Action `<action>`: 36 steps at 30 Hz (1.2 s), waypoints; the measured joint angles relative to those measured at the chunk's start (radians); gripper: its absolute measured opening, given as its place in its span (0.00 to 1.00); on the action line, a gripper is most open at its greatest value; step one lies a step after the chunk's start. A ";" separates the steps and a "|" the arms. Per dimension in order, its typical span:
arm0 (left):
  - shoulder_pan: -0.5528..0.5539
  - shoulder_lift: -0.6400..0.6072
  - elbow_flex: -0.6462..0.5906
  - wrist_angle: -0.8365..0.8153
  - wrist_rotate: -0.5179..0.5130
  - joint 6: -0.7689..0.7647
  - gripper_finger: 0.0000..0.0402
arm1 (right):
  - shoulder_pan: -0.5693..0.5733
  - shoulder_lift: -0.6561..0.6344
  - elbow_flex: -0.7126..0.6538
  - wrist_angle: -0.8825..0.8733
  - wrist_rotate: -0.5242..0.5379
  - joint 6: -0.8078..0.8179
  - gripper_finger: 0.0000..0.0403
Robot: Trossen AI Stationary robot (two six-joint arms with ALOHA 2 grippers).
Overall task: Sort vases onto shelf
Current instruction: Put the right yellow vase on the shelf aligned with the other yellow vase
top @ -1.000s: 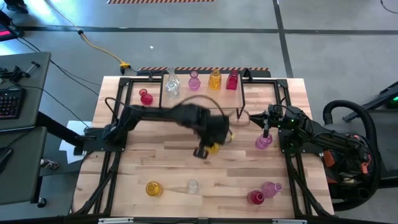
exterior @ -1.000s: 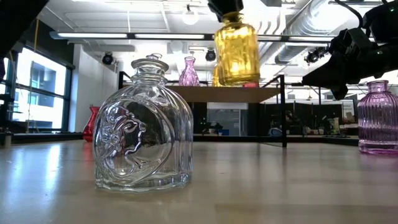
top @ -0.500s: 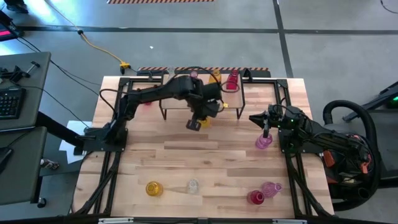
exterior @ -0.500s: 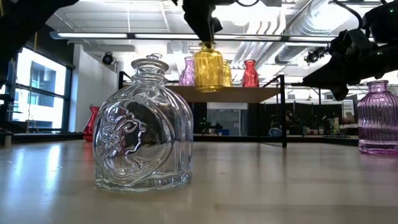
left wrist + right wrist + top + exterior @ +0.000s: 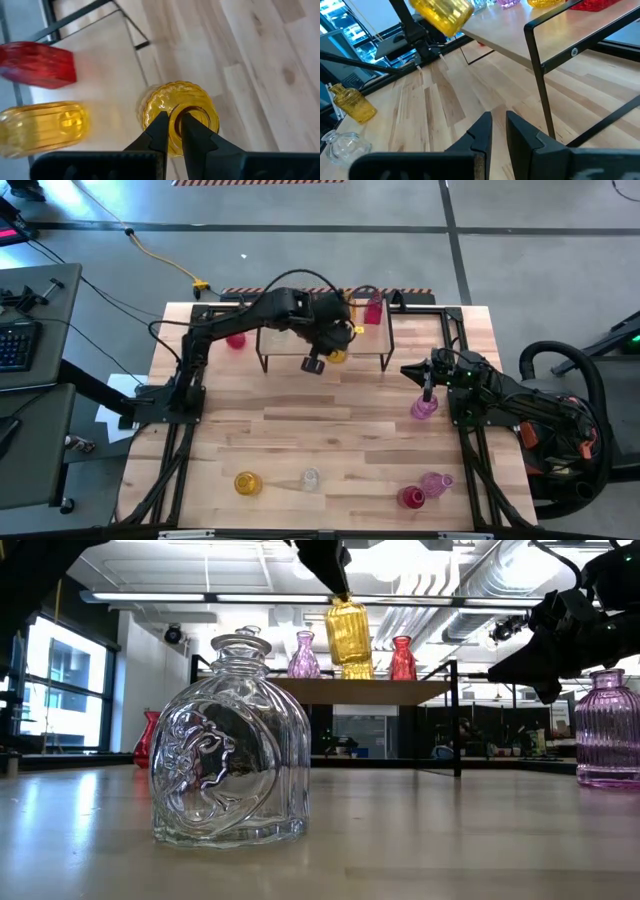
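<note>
High view: butcher-block tabletop point(image 5: 330, 435) on a black frame, grey concrete floor all round, a yellow cable point(image 5: 160, 258) snaking off behind and a keyboard point(image 5: 15, 340) on a side desk. Left gripper point(image 5: 322, 358) is up over the front edge of the shelf point(image 5: 320, 340), fingers clamped on the neck of an amber vase point(image 5: 338, 356). Right gripper point(image 5: 427, 385) sits low beside a pink-purple vase point(image 5: 424, 408), fingers together, holding nothing as far as I can see.

Low view: big clear vase point(image 5: 230, 745) right up front on the wood. Behind it the shelf carries a pink vase point(image 5: 304, 655) and a red vase point(image 5: 402, 659), with the amber one hanging tilted just above the board. Room behind is industrial: ceiling ducts, strip lights, a bright window on 1 side.

Left wrist view: looking down the 2 fingers point(image 5: 160, 131) pinched on the amber vase's mouth. Red vase and a second yellow vase point(image 5: 44, 125) stand on the pale board beyond.

Right wrist view: fingers nearly touching over bare planks, the shelf's black wire leg point(image 5: 540, 75) just ahead; a yellow bottle point(image 5: 354, 103) stands farther off.
</note>
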State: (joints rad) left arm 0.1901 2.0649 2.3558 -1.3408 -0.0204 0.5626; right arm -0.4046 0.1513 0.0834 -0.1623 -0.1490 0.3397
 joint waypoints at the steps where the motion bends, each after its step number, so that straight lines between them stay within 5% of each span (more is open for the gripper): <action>1: 0.007 -0.003 0.000 0.003 0.000 0.003 0.05 | 0.000 0.000 0.000 0.000 0.000 0.000 0.09; 36: 0.120 0.022 -0.001 0.129 0.075 0.156 0.09 | 0.000 0.000 0.000 -0.033 0.000 0.000 0.09</action>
State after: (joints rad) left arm 0.3098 2.0872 2.3550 -1.2114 0.0543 0.7188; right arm -0.4048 0.1513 0.0834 -0.1957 -0.1490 0.3398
